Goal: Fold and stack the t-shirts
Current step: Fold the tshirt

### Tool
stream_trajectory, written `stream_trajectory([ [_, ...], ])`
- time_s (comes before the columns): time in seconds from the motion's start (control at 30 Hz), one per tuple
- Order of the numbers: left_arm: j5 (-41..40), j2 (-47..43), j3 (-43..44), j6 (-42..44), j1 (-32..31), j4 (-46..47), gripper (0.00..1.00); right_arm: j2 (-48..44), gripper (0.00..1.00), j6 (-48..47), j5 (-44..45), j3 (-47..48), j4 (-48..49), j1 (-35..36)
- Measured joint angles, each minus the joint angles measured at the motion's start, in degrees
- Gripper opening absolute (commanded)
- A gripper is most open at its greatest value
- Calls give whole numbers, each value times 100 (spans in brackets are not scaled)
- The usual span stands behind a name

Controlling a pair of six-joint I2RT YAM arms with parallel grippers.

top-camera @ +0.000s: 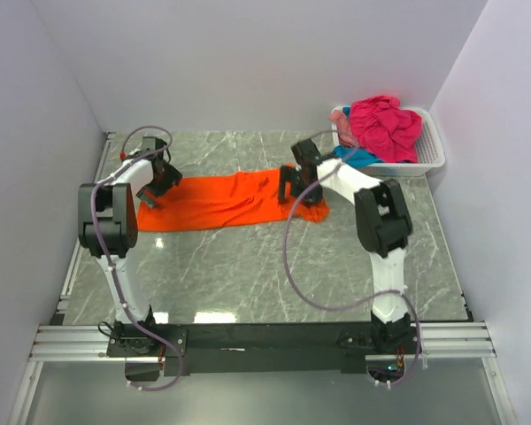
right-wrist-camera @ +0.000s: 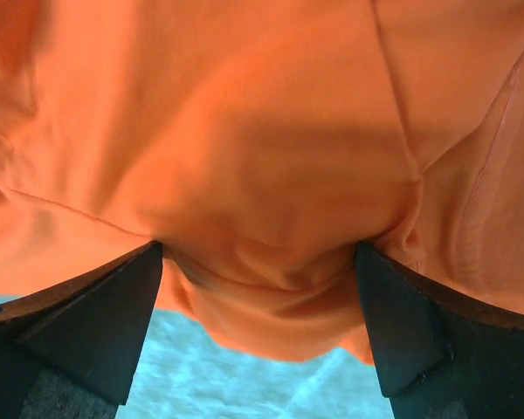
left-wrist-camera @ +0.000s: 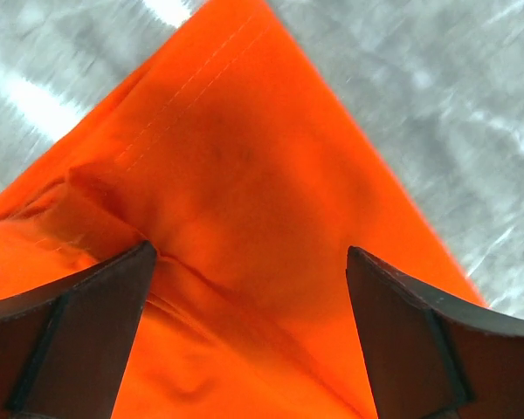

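The bright orange t-shirt lies stretched in a long band across the far half of the table. My left gripper is at its left end, open, with its fingers spread wide over the cloth near a corner. My right gripper is at its right end, open, with its fingers on either side of a bunched edge of the cloth. The left gripper and the right gripper both have orange cloth between their tips. The magenta shirt, pale pink shirt and teal shirt lie piled in the basket.
The white slatted basket stands at the back right corner, close behind the right arm. White walls close in the marble table on three sides. The black arm mounting rail runs along the near edge.
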Motion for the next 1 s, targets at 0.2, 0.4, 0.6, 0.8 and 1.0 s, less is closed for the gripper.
stream_trajectory([
  [0.2, 74, -1217, -1853, -188, -136, 468, 99, 1698, 97, -358, -374, 2785, -719, -55],
  [0.4, 247, -2758, -3816, -866, -1270, 898, 99, 2492, 97, -173, -1132, 4144, -964, -72],
  [0.6, 1073, -3416, -4505, -1888, -3193, 1237, 99, 2922, 98, 387, -1329, 4747, -520, -46],
  [0.8, 1519, -3123, -3939, -2474, -4577, 400, 99, 3342, 100, 765, -1263, 5206, 496, -26],
  [1.0, 1510, -3230, -3845, -2430, -4885, -560, 99, 3248, 100, 391, -920, 5268, 890, -24],
])
